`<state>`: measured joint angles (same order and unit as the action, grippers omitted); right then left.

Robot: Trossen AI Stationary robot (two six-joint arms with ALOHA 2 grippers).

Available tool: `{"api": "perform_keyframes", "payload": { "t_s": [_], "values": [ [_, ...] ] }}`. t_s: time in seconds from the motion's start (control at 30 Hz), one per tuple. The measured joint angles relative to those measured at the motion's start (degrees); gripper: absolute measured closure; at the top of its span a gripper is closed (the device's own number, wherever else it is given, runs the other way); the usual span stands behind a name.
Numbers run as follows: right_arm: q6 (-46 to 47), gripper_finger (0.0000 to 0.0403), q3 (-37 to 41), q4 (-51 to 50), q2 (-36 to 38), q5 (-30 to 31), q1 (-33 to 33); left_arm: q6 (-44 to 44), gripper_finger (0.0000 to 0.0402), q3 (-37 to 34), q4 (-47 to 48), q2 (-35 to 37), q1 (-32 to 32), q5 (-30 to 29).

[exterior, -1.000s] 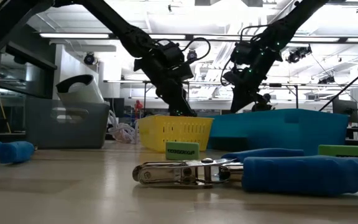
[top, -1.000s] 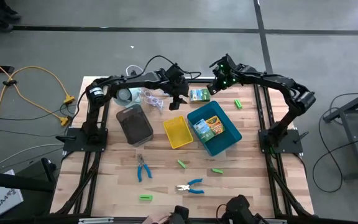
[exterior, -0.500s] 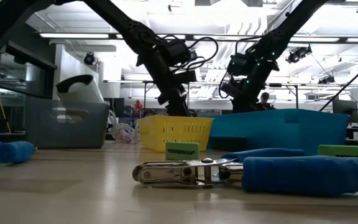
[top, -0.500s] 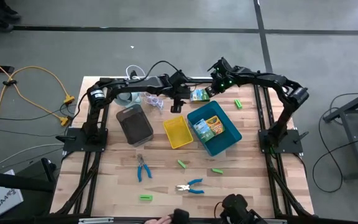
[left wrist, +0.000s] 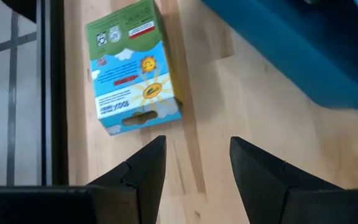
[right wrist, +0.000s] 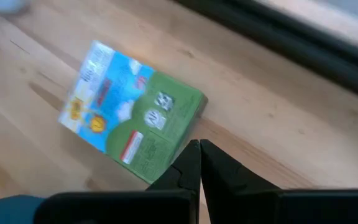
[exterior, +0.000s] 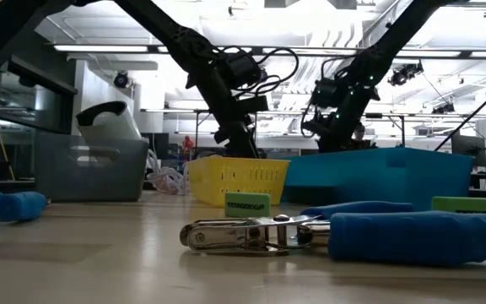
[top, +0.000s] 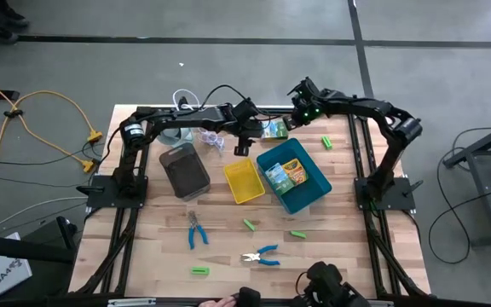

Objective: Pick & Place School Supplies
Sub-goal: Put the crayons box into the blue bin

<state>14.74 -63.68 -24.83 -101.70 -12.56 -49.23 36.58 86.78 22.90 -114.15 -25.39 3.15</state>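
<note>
The green-and-blue printed box point(top: 273, 130) is lying flat near the table's far edge beside the blue tray point(top: 314, 198), the left gripper point(left wrist: 194, 163) hovering spread, the right gripper point(right wrist: 199, 163) pressed shut at its corner; seemingly light, stiff cardboard, best pinched across its narrow sides.

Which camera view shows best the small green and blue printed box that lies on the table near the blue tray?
The left wrist view: the printed box lies whole and flat on the wood, ahead of the open left pincer. The right wrist view also shows it, with the shut right pincer covering one edge. In the high view it is tiny. The low view hides it.
</note>
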Motion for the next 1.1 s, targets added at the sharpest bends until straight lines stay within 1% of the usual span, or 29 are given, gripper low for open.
{"api": "perform_keyframes", "payload": {
  "t_s": [0.23, 1.1],
  "values": [
    [0.43, 0.0401, 0.02, 3.24, -2.75, -1.55, 0.22, -0.13, 0.0232, 0.0, -0.02, 0.0, 0.0, -0.91],
    [0.0, 0.0401, 0.02, 4.98, -2.76, -1.14, 0.55, -0.15, 0.0232, 0.0, -0.02, 0.04, 0.0, -0.93]
  ]
}}
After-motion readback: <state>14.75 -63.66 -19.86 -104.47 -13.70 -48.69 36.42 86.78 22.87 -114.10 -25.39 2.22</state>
